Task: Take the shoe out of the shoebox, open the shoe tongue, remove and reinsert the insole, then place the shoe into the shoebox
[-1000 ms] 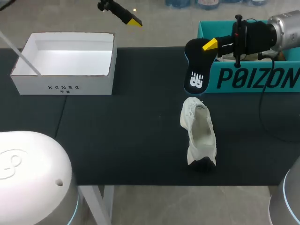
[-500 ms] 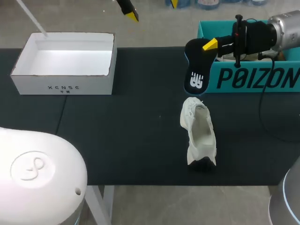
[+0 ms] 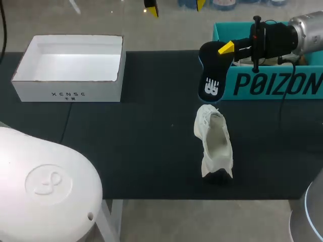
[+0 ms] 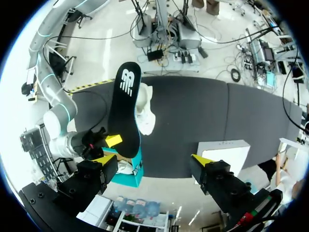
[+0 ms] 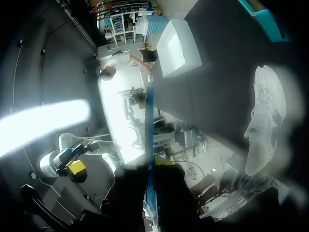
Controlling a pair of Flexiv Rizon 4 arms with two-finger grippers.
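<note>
The right gripper [image 3: 225, 49] is clamping the black insole [image 3: 209, 75] from both sides with its fingers, gripping the end away from the logo. It is holding the insole in the air, so the logo end is hanging down in front of the teal box [image 3: 272, 83]. The white shoe [image 3: 214, 146] is sitting on the black table [image 3: 126, 141] with its opening facing up. It is lying beneath the insole's hanging end and a little nearer the robot, apart from both grippers. The left gripper [image 4: 153, 160] is hovering over the table's far edge with its fingers spread wide, gripping nothing, well apart from the shoe. The white box [image 3: 70, 68] is standing open at the table's left.
</note>
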